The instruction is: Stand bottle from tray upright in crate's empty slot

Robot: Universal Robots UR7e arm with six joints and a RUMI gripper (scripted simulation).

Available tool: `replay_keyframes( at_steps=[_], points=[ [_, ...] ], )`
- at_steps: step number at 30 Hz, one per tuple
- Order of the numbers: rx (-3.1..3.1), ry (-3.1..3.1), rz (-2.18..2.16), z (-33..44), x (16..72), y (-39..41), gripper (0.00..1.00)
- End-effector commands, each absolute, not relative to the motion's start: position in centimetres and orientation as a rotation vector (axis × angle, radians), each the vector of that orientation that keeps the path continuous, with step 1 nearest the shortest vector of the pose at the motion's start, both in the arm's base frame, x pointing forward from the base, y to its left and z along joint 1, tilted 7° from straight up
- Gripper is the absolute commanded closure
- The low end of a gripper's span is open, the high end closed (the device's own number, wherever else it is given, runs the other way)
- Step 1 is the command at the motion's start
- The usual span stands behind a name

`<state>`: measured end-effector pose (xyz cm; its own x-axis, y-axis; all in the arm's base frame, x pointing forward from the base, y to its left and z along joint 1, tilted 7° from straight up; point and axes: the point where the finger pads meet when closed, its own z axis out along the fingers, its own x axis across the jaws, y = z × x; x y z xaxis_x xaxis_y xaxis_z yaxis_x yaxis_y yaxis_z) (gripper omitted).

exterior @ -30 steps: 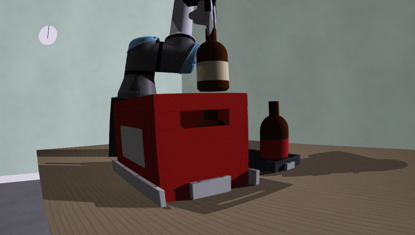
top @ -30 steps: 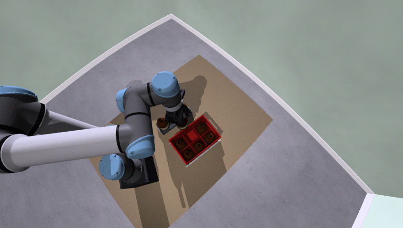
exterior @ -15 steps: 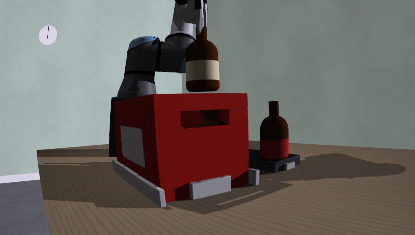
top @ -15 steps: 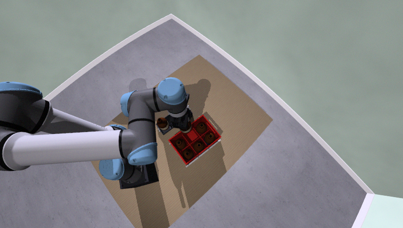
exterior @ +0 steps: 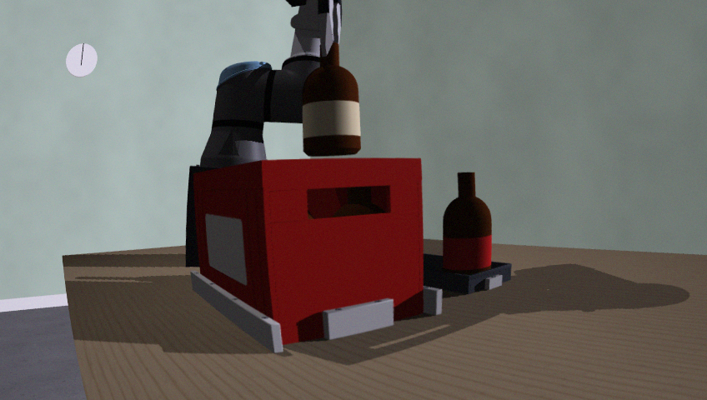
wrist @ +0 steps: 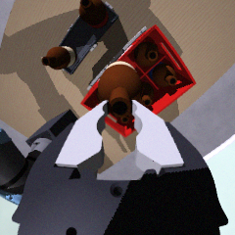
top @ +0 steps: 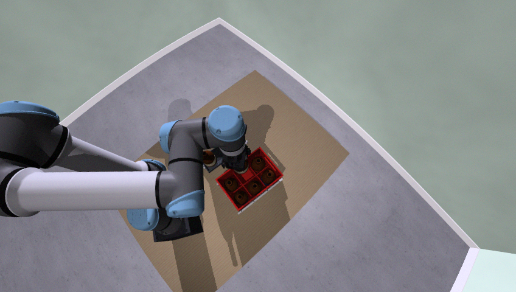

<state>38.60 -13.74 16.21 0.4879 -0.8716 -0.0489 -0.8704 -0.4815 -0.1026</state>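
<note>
Currently, the fingers (top: 237, 162) (exterior: 334, 27) point downward above the red crate (top: 249, 179) (exterior: 347, 257) (wrist: 188, 83), pinching a cream-labelled bottle's neck (exterior: 332, 55) (wrist: 119, 104).

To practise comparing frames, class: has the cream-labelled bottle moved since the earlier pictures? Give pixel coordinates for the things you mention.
Yes: the cream-labelled bottle (top: 241, 166) (exterior: 331, 118) (wrist: 118, 83) moved leftward in the exterior view, judged against the crate's handle opening (exterior: 364, 200).
</note>
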Motion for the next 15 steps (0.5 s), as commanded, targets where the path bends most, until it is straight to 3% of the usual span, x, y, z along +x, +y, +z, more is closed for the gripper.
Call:
replay_keyframes(
  at_steps=[1,15],
  points=[
    [-2.610,1.534,-0.017,16.18,38.49,-14.52,1.00],
    [-2.610,1.534,-0.017,16.08,38.31,-15.48,1.00]
  ],
)
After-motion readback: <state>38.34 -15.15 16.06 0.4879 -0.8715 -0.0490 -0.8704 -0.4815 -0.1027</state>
